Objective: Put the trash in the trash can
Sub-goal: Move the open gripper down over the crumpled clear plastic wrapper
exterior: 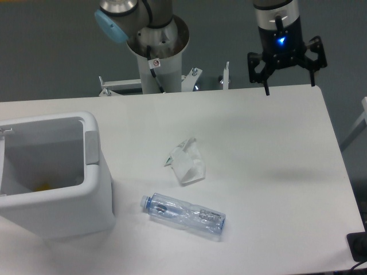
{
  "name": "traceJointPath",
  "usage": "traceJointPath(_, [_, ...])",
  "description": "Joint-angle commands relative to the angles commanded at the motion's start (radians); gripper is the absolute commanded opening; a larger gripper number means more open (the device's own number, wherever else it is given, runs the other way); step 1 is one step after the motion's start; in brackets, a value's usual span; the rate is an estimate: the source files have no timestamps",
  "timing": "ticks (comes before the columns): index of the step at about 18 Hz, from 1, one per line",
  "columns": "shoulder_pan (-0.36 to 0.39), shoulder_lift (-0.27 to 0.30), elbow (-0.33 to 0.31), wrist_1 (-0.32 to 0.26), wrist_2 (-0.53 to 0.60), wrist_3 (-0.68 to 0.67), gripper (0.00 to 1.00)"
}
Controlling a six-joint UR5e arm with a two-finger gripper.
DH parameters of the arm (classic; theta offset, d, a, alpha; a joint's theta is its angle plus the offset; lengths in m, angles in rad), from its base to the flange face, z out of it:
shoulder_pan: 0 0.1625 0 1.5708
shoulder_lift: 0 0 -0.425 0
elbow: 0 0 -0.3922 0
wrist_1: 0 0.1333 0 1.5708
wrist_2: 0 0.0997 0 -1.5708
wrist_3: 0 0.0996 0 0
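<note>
Gripper (288, 85) up at the table's (275, 149) far edge, fingers spread wide, nothing held. Wrapper (187, 162) lies on the table well down-left of it. Bottle (184, 215) further below the wrapper, on its side, cap end pointing left toward the bin (94, 189). Bin sits far left of gripper, something yellow inside.

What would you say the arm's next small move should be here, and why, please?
Probably swing the claw forward and left until it is above the crumpled wrapper. The claw hangs open and empty over the table's far edge, while the wrapper and the crushed bottle both lie on the table outside the trash can; the wrapper looks the nearer of the two.
</note>
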Motion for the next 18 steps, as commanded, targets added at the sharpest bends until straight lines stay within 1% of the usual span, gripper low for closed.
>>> traceJointPath(1, [-0.003, -0.002, -0.005, 0.008, 0.002, 0.000, 1.00])
traceJointPath(3, [-0.014, -0.002, -0.014, 0.000, -0.005, -0.014, 1.00])
traceJointPath(4, [-0.018, -0.002, -0.029, -0.002, -0.014, -0.021, 1.00])
traceJointPath(8, [-0.031, -0.012, -0.121, 0.003, -0.077, -0.026, 1.00])
traceJointPath(9, [-0.034, -0.024, -0.158, 0.011, -0.093, -0.026, 1.00])
traceJointPath(10, [-0.041, -0.038, -0.181, 0.014, -0.094, -0.028, 1.00])
traceJointPath(11, [-0.073, -0.054, -0.201, 0.012, -0.084, -0.029, 1.00])
traceJointPath(13, [-0.090, -0.064, -0.256, 0.012, -0.093, -0.014, 1.00])
traceJointPath(14, [-0.101, -0.069, -0.264, 0.008, -0.098, -0.014, 1.00])
traceJointPath(15, [-0.130, -0.075, -0.270, 0.002, -0.112, -0.018, 1.00])
traceJointPath(16, [-0.158, -0.089, -0.276, 0.005, -0.142, -0.040, 1.00])
traceJointPath(17, [-0.170, -0.112, -0.279, 0.008, -0.222, -0.134, 1.00])
traceJointPath(18, [-0.175, -0.121, -0.291, 0.011, -0.253, -0.176, 1.00])
